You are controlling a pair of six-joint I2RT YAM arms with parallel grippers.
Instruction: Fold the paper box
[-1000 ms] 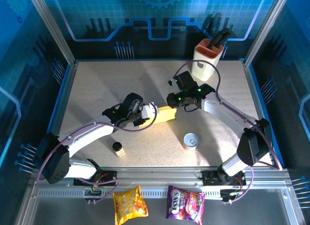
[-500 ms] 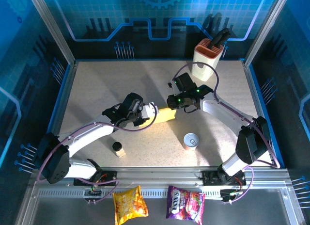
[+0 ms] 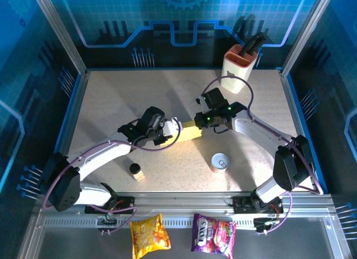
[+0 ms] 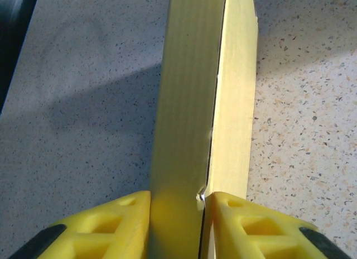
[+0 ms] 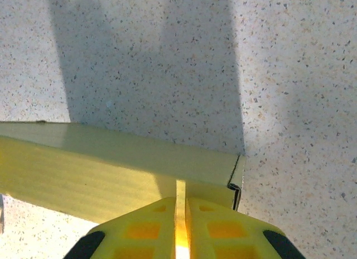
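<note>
The paper box (image 3: 192,132) sits about the middle of the worktop (image 3: 111,102), a yellow folded slab caught between the two arms. Its long axis runs roughly along the near edge, with the right end turned slightly towards the far edge. Whether it rests on the surface or hangs just above it I cannot tell from here. The left fingers (image 4: 111,228) are closed partway on the box's left end. In the left wrist view one darker yellow panel (image 4: 187,102) stands pinched between the two pads and runs straight away from them, with a paler panel (image 4: 237,102) lying just beside it on the right, a thin seam between them. The right fingers (image 5: 223,225) come at the other end from the far side and are nearly shut, with only a thin bright strip of card squeezed between them. In that view the box (image 5: 111,164) stretches off to the left and a small open corner shows at its right. In the far right corner stands a cream knife block (image 3: 237,69) with an orange top and dark handles (image 3: 254,44) sticking out of it. A tin can (image 3: 220,162) stands upright near the near edge on the right, its silvery top facing up. A small jar (image 3: 135,171) with a black cap stands near the near edge on the left.
</note>
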